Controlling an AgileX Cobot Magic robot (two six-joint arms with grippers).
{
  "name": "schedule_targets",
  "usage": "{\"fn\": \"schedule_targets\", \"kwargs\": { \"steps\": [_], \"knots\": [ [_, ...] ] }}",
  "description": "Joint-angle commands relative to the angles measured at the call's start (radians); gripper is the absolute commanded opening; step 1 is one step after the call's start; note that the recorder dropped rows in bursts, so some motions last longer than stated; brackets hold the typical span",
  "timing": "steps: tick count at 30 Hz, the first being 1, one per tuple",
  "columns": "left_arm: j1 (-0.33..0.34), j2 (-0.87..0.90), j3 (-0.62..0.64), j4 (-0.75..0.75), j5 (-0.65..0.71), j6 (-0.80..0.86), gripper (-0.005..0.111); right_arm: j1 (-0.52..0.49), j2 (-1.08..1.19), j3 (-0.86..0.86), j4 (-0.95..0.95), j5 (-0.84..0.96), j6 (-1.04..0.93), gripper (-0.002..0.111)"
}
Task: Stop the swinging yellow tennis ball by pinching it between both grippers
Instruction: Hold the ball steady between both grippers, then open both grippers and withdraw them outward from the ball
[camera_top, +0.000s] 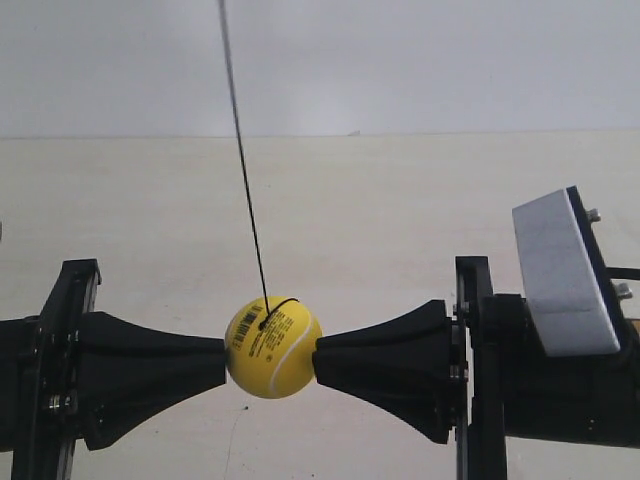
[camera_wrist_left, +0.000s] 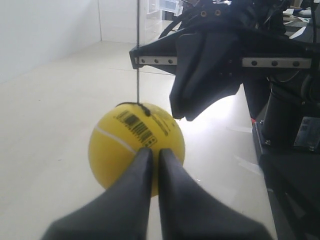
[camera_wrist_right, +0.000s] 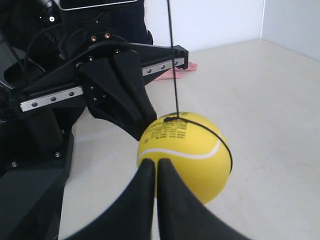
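The yellow ball (camera_top: 273, 347) hangs on its black string (camera_top: 245, 180) above the pale table (camera_top: 420, 220), caught between the two hands. The left hand (camera_wrist_left: 154, 152) has its jaws closed together, tips pressed to the barcode side of the ball. The right hand (camera_wrist_right: 156, 162) is closed the same way and touches the opposite side. Neither hand holds anything inside its jaws. The pinch looks made; what seems left is holding steady, as the string slants a little
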Motion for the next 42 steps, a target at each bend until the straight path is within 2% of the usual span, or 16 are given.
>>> {"fn": "schedule_targets", "kwargs": {
  "steps": [1,9,12,15,19,35,37,42],
  "knots": [
    [-0.005,0.004,0.005,-0.001,-0.01,0.002,0.005,0.001,-0.001,-0.004,-0.003,-0.002,0.001,0.0],
    [-0.003,0.004,0.005,-0.03,-0.009,0.002,0.005,0.001,-0.001,-0.004,0.006,0.028,-0.006,0.0],
    [-0.003,0.004,0.005,-0.116,0.086,-0.005,0.005,0.001,-0.001,-0.004,0.067,0.113,-0.024,0.0],
    [-0.003,0.004,0.005,-0.26,0.246,-0.043,0.005,0.001,-0.003,-0.004,0.183,0.27,-0.043,0.0],
    [-0.003,0.004,0.005,-0.337,0.33,-0.047,0.005,0.001,-0.003,-0.004,0.26,0.343,-0.078,0.0],
    [-0.003,-0.093,0.017,-0.339,0.41,-0.072,0.005,0.001,-0.013,-0.004,0.262,0.351,-0.084,0.0],
    [-0.003,-0.118,0.017,-0.341,0.449,-0.085,0.005,0.001,-0.028,-0.004,0.262,0.364,-0.084,0.0],
    [-0.003,-0.21,0.017,-0.435,0.597,-0.087,0.005,0.001,-0.189,-0.004,0.262,0.531,-0.068,0.0]
  ]
}}
